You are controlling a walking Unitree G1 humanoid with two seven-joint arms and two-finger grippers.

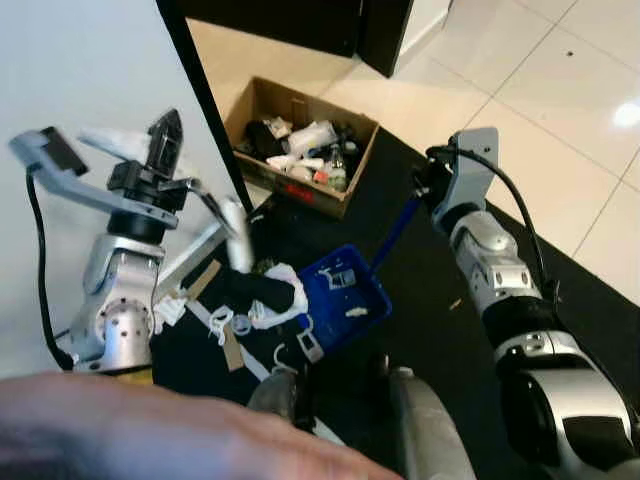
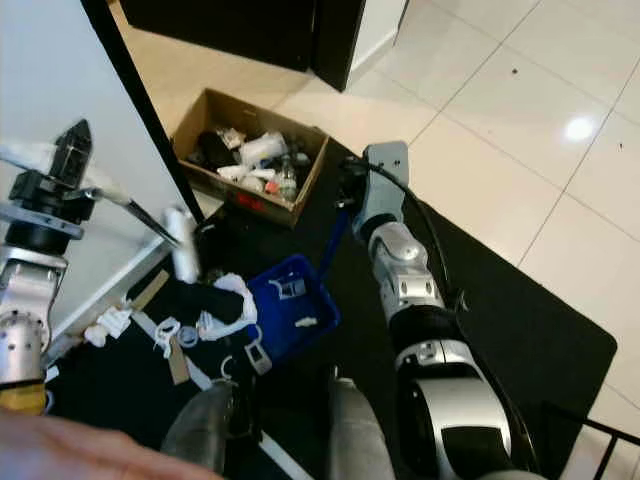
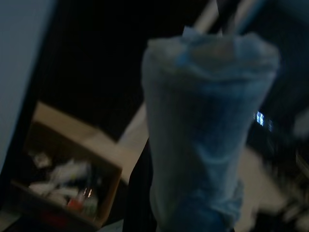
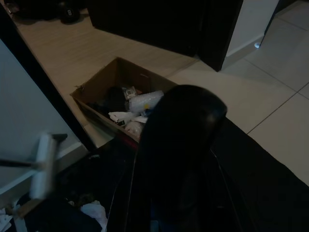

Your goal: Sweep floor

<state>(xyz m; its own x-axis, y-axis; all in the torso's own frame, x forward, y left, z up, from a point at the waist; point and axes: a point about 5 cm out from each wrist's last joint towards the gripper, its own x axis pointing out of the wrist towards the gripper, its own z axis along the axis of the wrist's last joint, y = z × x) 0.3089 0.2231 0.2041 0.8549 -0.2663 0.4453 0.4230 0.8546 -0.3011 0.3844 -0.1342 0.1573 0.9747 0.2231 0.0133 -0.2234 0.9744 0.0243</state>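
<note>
Right gripper (image 1: 432, 190) closed on the blue dustpan handle, fingers largely hidden behind its wrist. Left gripper (image 1: 163, 150) clamps a thin silver broom stick (image 1: 205, 200). Blue plastic dustpan (image 1: 345, 295) rests on black mat (image 1: 420, 300), white scraps (image 1: 270, 300) beside. Open cardboard box (image 1: 300, 145) sits on the beige floor beyond; cream tiles (image 1: 560, 90) lie to the right.

A home hallway is showing: glossy floor tiles (image 1: 560, 90) lying beyond a black rug (image 1: 420, 200), cardboard junk box (image 1: 300, 145) sitting at its edge.

- open cardboard box (image 1: 300, 140) stuffed with bottles and junk, sitting by the white wall (image 1: 80, 90)
- dark cabinet (image 2: 250, 30) at the back
- glossy white tiles (image 2: 520, 110) off to the side
</note>
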